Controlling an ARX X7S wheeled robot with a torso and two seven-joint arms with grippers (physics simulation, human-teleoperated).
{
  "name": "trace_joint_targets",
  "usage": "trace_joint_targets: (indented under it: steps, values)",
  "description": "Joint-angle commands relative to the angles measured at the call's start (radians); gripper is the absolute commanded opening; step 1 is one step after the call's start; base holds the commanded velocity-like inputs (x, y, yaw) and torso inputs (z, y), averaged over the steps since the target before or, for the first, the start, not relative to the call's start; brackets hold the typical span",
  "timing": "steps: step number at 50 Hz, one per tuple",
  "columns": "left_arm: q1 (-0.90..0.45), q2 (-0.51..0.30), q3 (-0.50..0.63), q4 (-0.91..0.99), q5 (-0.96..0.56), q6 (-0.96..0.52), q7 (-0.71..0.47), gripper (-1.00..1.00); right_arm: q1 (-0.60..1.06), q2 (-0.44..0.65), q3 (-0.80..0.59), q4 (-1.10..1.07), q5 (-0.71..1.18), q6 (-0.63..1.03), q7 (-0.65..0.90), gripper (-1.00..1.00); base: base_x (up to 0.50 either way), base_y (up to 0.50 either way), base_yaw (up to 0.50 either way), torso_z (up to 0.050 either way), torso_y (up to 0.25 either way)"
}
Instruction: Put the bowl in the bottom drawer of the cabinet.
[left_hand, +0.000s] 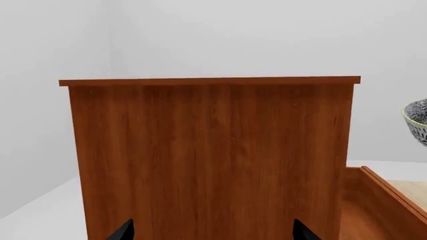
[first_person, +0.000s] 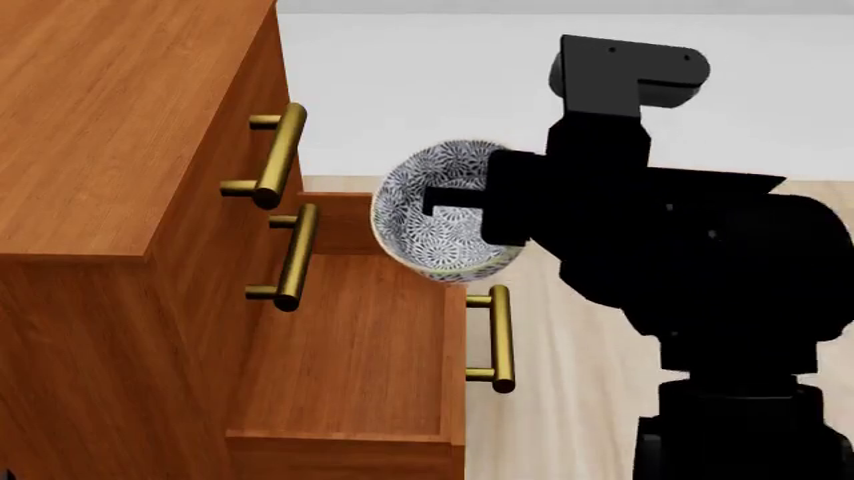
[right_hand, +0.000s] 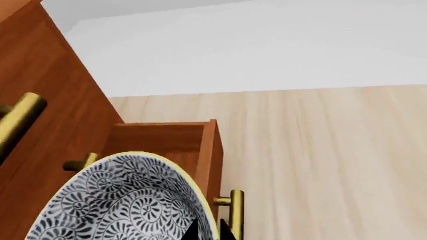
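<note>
The reddish-brown cabinet (first_person: 107, 120) stands at the left of the head view. Its bottom drawer (first_person: 347, 340) is pulled out, with its brass handle (first_person: 497, 338) facing the floor side. The blue-grey patterned bowl (first_person: 427, 215) hangs tilted over one end of the open drawer. My right gripper (first_person: 467, 215) is shut on its rim. In the right wrist view, the bowl (right_hand: 120, 200) fills the lower part, and the right gripper (right_hand: 210, 231) pinches its yellow-edged rim over the drawer (right_hand: 167, 140). My left gripper (left_hand: 213, 232) is open and faces the cabinet's plain side panel (left_hand: 213, 160).
Two upper drawer fronts are closed, and their brass handles (first_person: 274, 155) (first_person: 294, 255) stick out just left of the bowl. Pale wooden floor (first_person: 574, 380) lies beside the drawer. In the left wrist view, the bowl (left_hand: 417, 120) and the drawer's wall (left_hand: 390, 192) show past the cabinet's edge.
</note>
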Motion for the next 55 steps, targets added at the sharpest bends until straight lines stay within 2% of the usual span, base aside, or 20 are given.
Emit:
trace_joint_targets:
  steps: [1, 17, 22, 26, 39, 55]
  values:
    - [0.002, -0.003, -0.001, -0.002, -0.001, 0.005, -0.002, 1.0, 0.051, -0.042, -0.106, 0.197, -0.058, -0.145, -0.088, -1.0, 0.0, 0.0, 0.0, 0.0, 0.0]
    - [-0.003, -0.005, 0.003, -0.008, -0.005, 0.005, -0.006, 1.0, 0.129, -0.108, -0.185, 0.486, -0.122, -0.329, -0.183, -1.0, 0.0, 0.0, 0.0, 0.0, 0.0]
    - [-0.001, -0.006, 0.001, -0.009, -0.006, 0.009, -0.007, 1.0, 0.169, -0.143, -0.224, 0.64, -0.154, -0.421, -0.219, -1.0, 0.0, 0.0, 0.0, 0.0, 0.0]
    - [-0.005, -0.007, 0.004, -0.008, -0.006, 0.006, -0.008, 1.0, 0.185, -0.155, -0.27, 0.701, -0.124, -0.459, -0.227, -1.0, 0.0, 0.0, 0.0, 0.0, 0.0]
    - [0.001, -0.01, 0.002, -0.002, -0.008, 0.005, -0.015, 1.0, 0.206, -0.157, -0.748, 0.814, 0.345, -0.6, -0.173, -1.0, 0.0, 0.0, 0.0, 0.0, 0.001]
    - [0.0, -0.015, -0.001, -0.002, -0.018, 0.007, -0.018, 1.0, 0.218, -0.157, -1.2, 0.826, 0.787, -0.691, -0.138, -1.0, 0.0, 0.0, 0.0, 0.0, 0.0]
